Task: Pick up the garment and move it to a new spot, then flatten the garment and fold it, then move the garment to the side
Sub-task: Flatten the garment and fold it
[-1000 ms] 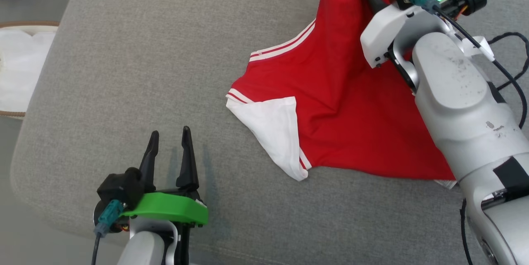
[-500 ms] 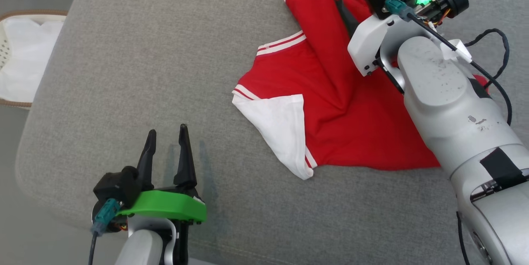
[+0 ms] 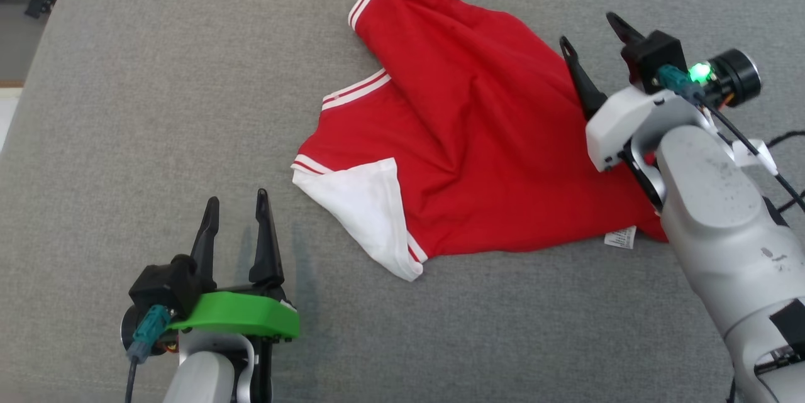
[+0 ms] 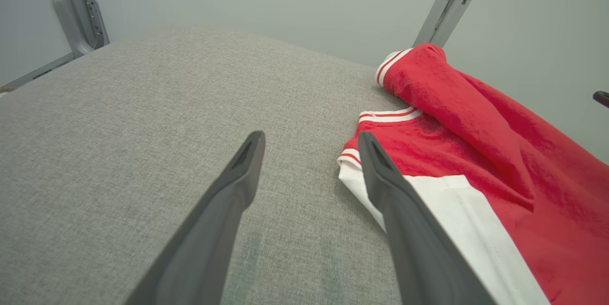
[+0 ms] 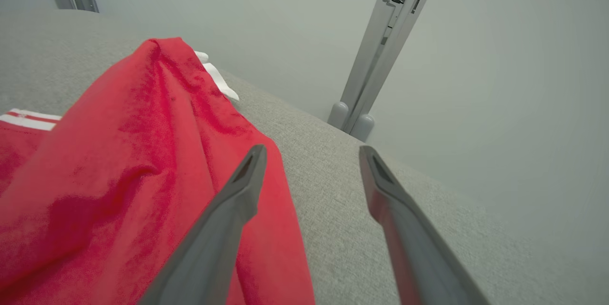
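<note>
Garment (image 3: pixel 471 158) lies beside right claw (image 3: pixel 588 30); left claw (image 3: pixel 237 197) apart.

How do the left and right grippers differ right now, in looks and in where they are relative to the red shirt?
The left gripper has a green mount; the right gripper has a white mount and a green light. The left gripper sits over bare grey cushion, apart from the red shirt; the right gripper is at the shirt's right edge. Both are open, holding nothing.
</note>
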